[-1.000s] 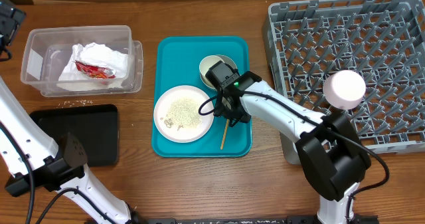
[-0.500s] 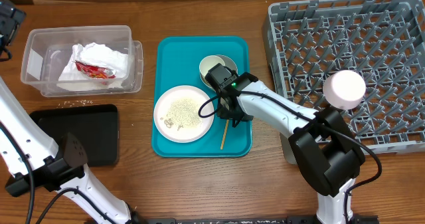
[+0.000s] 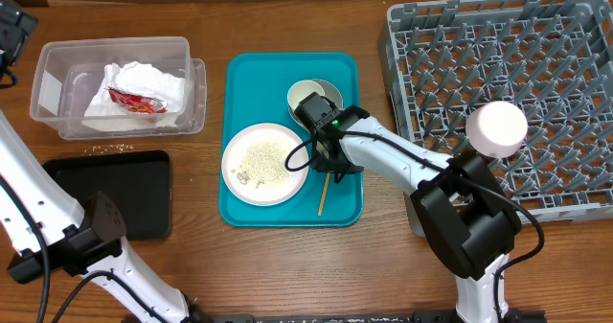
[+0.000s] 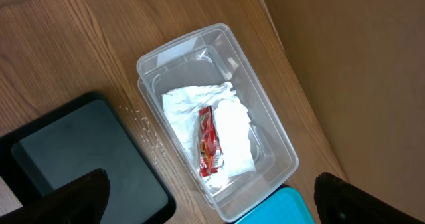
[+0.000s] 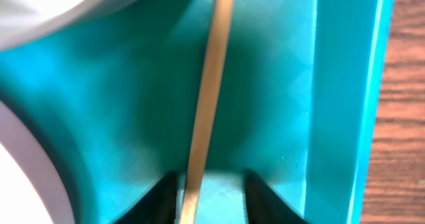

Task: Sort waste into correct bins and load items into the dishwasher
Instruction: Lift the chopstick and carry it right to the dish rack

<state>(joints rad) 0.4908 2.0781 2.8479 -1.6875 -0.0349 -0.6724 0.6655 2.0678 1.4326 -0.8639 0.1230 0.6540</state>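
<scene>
The wooden worktop carries everything, and the biggest piece on it is the grey dish rack with its grid of upright pegs, filling the far right corner. A pale round piece, bowl or cup I cannot tell, shows over the rack's near left part. In the middle lies the teal serving tray. On the left the clear tub stands at the far side and the shallow black tray lies nearer, the two close but apart. On the teal tray the pink-white plate sits at the left, with the grey bowl just beyond it at the far right. The right gripper is low over the teal tray between plate and bowl; in its wrist view its fingers stand apart astride the chopstick, with a gap showing on one side, so they are not clamped on it. The left gripper hangs above the tub and the black tray with its fingers spread wide, holding nothing. Inside the tub lies the crumpled white napkin, with the red wrapper on top of it. The chopstick's free end juts toward the tray's near edge. Rice bits cover the middle of the plate, and a few more grains lie on the worktop between tub and black tray.
</scene>
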